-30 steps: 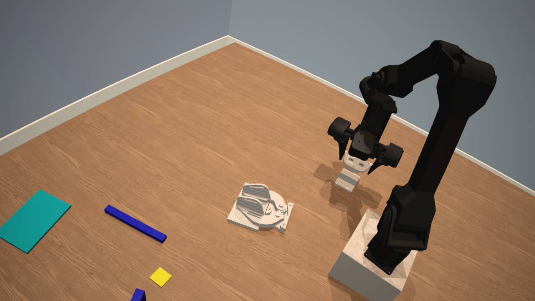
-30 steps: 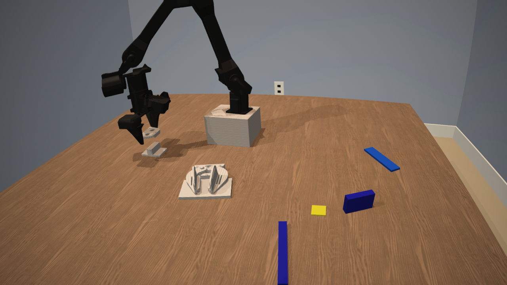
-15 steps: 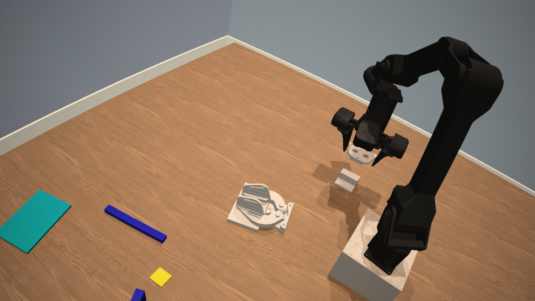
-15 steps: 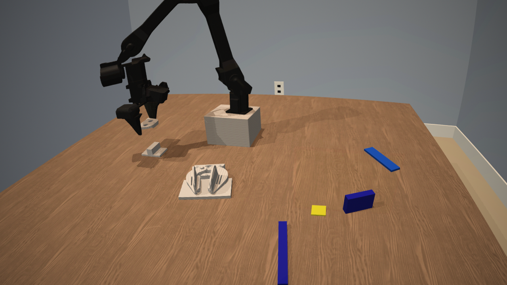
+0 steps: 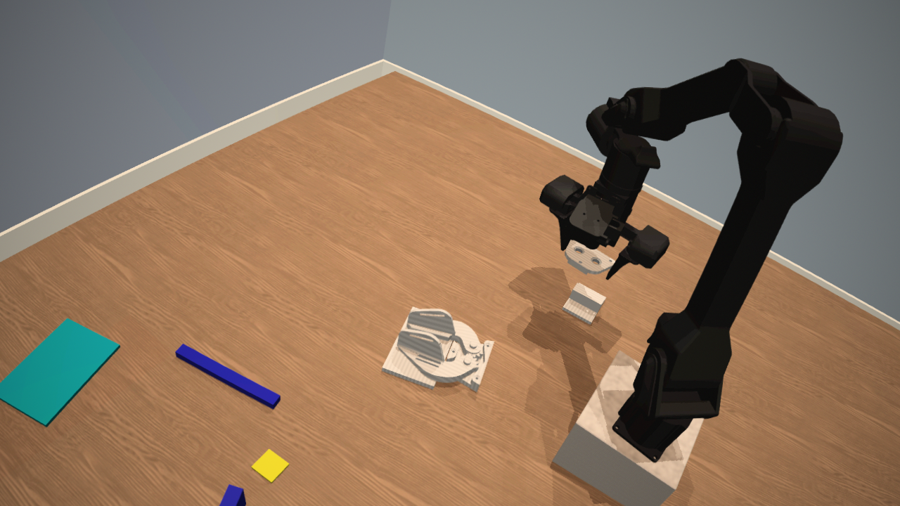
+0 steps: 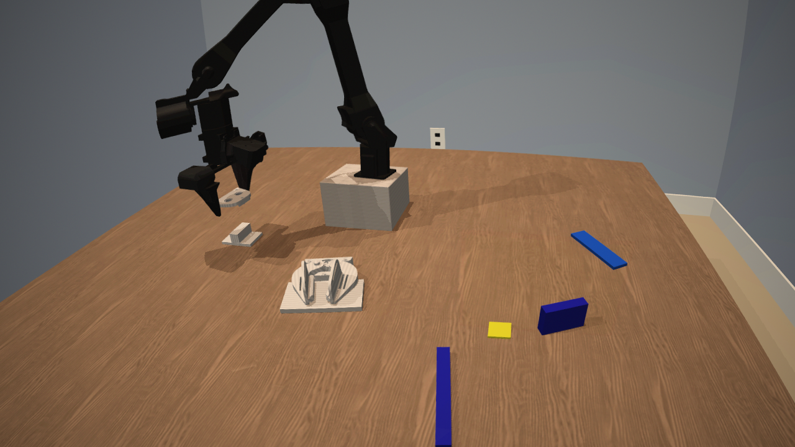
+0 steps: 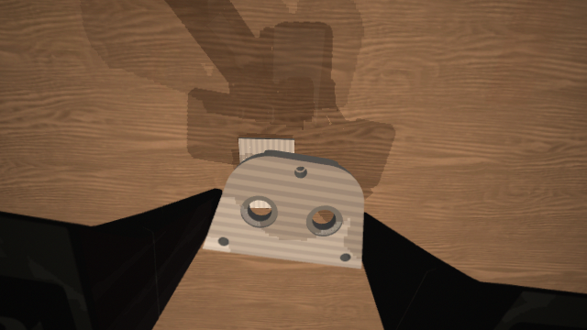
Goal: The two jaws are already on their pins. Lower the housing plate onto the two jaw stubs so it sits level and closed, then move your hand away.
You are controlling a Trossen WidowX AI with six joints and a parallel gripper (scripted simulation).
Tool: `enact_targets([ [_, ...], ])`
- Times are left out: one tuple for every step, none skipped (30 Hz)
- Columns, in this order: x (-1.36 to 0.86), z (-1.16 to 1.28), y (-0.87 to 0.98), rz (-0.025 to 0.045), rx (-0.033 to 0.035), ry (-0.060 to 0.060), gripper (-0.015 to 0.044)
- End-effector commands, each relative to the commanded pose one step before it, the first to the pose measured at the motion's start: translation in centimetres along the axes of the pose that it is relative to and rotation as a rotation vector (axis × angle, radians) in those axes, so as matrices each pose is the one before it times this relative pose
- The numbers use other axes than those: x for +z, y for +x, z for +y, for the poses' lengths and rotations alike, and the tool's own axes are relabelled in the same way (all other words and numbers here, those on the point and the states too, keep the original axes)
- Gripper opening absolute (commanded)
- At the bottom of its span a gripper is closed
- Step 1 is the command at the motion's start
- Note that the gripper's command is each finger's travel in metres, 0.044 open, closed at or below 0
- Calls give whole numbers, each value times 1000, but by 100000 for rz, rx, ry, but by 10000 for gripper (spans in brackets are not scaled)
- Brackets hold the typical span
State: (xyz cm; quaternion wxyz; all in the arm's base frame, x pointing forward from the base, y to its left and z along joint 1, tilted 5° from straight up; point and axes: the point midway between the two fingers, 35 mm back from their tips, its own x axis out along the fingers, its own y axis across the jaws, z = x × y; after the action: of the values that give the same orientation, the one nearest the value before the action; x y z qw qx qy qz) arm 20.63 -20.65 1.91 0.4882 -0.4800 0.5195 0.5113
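The housing plate (image 5: 588, 255) (image 6: 242, 198) (image 7: 293, 192), pale with two large holes and three small ones, is held in the air. My gripper (image 5: 585, 263) (image 6: 231, 202) (image 7: 290, 207) is shut on its two side edges, fingers wide apart. Below it the small pale stand (image 5: 586, 294) (image 6: 241, 234) (image 7: 266, 146) rests on the table, its top bare. The pale base (image 5: 402, 370) (image 6: 291, 305) lies apart from them, nearer the table's middle. Two upright finned jaws (image 5: 427, 322) (image 6: 335, 283) sit on it. Their round stubs (image 5: 467, 360) show at the end towards the arm's pedestal.
The arm stands on a pale block (image 5: 610, 459) (image 6: 355, 205). Also on the table are a teal panel (image 5: 60, 371), a long blue bar (image 5: 226, 375) (image 6: 443, 394), a yellow square (image 5: 270, 465) (image 6: 499, 329), a dark blue block (image 6: 562, 316) and a lighter blue strip (image 6: 599, 249).
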Motion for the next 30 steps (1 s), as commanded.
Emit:
enact_targets([
  [1120, -608, -244, 55, -944, 6173, 351],
  [298, -149, -10, -24, -40, 1626, 351],
  [301, -140, -9, -25, -39, 1626, 351],
  [304, -132, -9, -26, -37, 1626, 351],
  [307, -123, -9, -28, -36, 1626, 351],
  [310, -114, -8, -29, -34, 1626, 351],
  [317, -106, -8, -30, -33, 1651, 351],
  [320, -97, -7, -32, -31, 1653, 351],
  [322, -88, -7, -33, -29, 1653, 351],
  [324, -79, -7, -34, -27, 1653, 351],
  [325, -69, -6, -35, -25, 1653, 351],
  [326, -60, -6, -35, -23, 1653, 351],
  [327, -50, -5, -36, -21, 1653, 351],
  [328, -41, -5, -37, -19, 1653, 351],
  [328, -32, -4, -37, -17, 1653, 351],
  [328, -22, -4, -38, -15, 1653, 351],
  [334, -13, -4, -39, -14, 1683, 351],
  [334, -3, -3, -39, -11, 1686, 351],
  [333, 6, -3, -40, -9, 1686, 351],
  [332, 16, -2, -40, -7, 1686, 351],
  [331, 26, -2, -40, -5, 1686, 351],
  [329, 35, -2, -40, -3, 1686, 351],
  [327, 45, -1, -40, -1, 1686, 351],
  [325, 54, -1, -39, 1, 1686, 351],
  [323, 63, 0, -39, 3, 1686, 351],
  [320, 73, 0, -39, 6, 1686, 351],
  [325, 84, 1, -39, 8, 1725, 351],
  [322, 93, 1, -39, 10, 1728, 351],
  [318, 103, 1, -38, 12, 1728, 351],
  [314, 112, 2, -37, 14, 1728, 351],
])
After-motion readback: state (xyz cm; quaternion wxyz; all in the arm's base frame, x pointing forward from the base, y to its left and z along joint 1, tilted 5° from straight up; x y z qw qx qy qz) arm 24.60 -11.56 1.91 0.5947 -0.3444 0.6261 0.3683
